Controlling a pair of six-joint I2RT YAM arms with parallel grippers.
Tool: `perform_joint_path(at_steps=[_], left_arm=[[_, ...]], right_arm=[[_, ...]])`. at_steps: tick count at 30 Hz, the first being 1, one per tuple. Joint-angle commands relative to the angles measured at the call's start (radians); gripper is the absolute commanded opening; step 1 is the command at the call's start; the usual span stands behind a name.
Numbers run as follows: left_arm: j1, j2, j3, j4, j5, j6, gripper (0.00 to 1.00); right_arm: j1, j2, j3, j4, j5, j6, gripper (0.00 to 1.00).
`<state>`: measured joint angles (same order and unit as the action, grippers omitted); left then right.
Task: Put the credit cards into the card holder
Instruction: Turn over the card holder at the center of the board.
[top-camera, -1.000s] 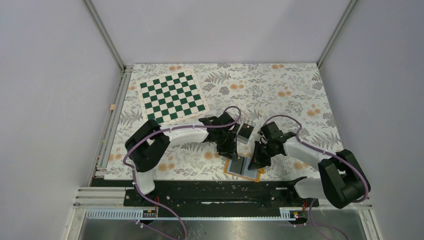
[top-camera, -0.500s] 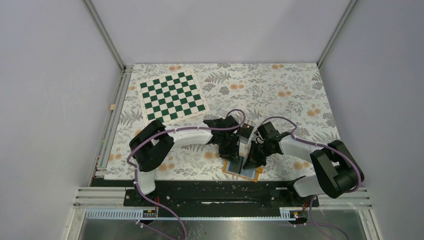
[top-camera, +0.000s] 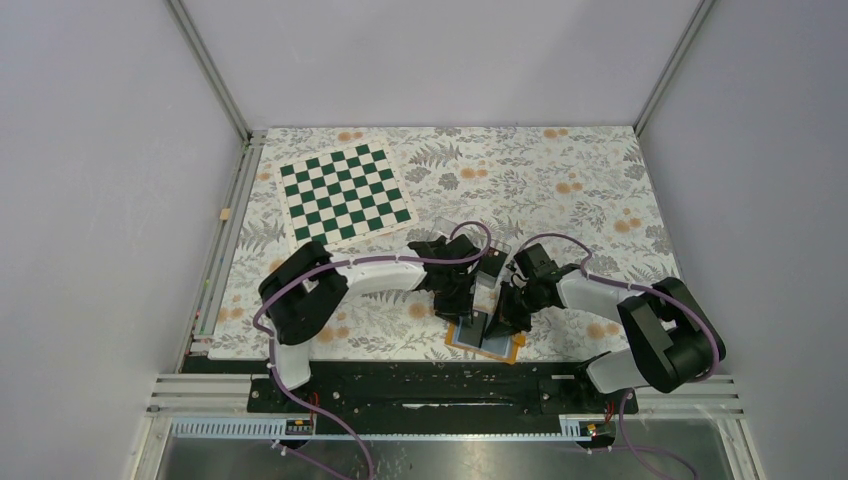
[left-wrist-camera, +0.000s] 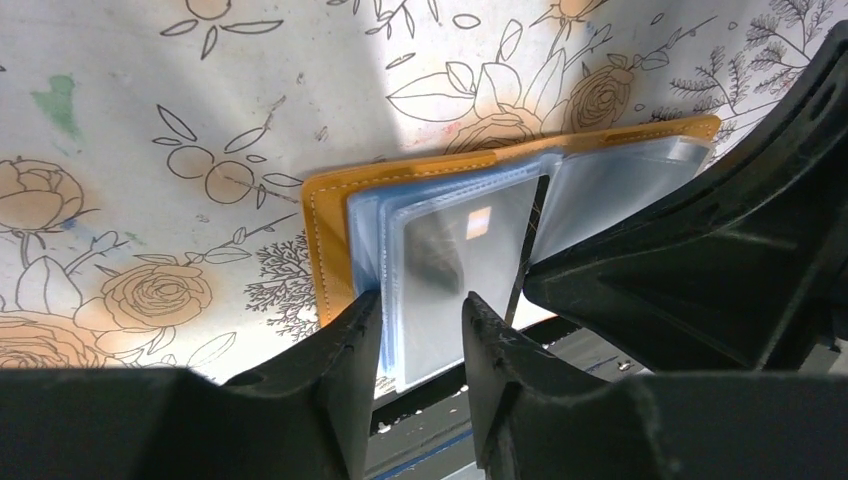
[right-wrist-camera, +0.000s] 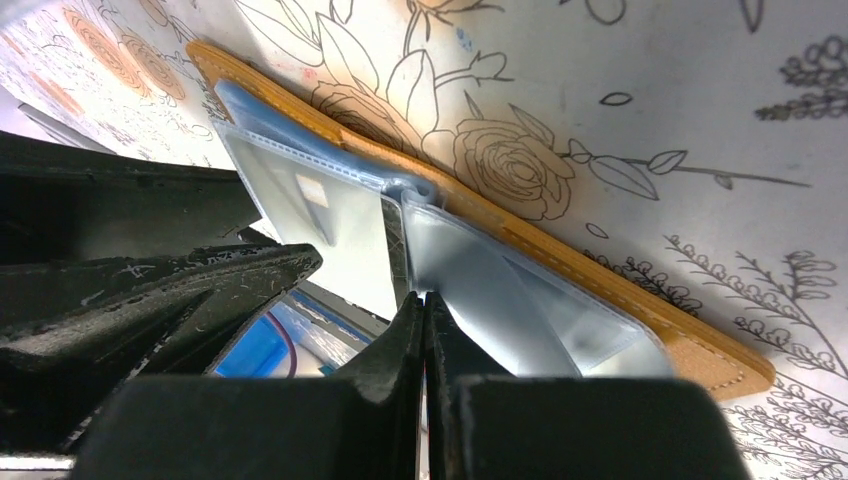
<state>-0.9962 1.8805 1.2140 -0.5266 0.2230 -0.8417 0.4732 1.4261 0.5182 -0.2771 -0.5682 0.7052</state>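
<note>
Since my left hand (left-wrist-camera: 420, 298) and right hand (right-wrist-camera: 425, 298) closed in on the card holder (left-wrist-camera: 330, 225), open at the bench's (top-camera: 560, 180) near edge, the left, half spread, straddles a blue pocket (left-wrist-camera: 460, 250) while the right, pressed together, sits at the fold (right-wrist-camera: 400, 190), ready for loading.

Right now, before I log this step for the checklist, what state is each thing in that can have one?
card holder: open, lying flat, pockets facing up.
left gripper: open, fingers over the outer edge of one half's pockets.
right gripper: shut, tips at the fold.
clear box: on the table beyond the holder, something dark inside.
chessboard: lying flat.
</note>
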Motion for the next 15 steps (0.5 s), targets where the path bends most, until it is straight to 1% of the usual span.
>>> perform_joint_path(at_steps=[1,11,12,15], left_arm=[[-0.012,-0.020,-0.034,0.133,0.085,-0.016,0.33],[-0.016,-0.093,-0.055,0.258,0.164,-0.067,0.25],[-0.016,-0.095,-0.053,0.258,0.165,-0.070,0.22],[-0.016,-0.091,-0.037,0.213,0.141,-0.065,0.07]], right_arm=[[0.011,0.019,-0.030,-0.014,0.072,-0.027,0.00],[0.012,0.007,-0.002,-0.050,0.072,-0.041,0.00],[0.012,0.004,0.001,-0.059,0.073,-0.043,0.00],[0.011,-0.019,0.021,-0.100,0.083,-0.057,0.00]])
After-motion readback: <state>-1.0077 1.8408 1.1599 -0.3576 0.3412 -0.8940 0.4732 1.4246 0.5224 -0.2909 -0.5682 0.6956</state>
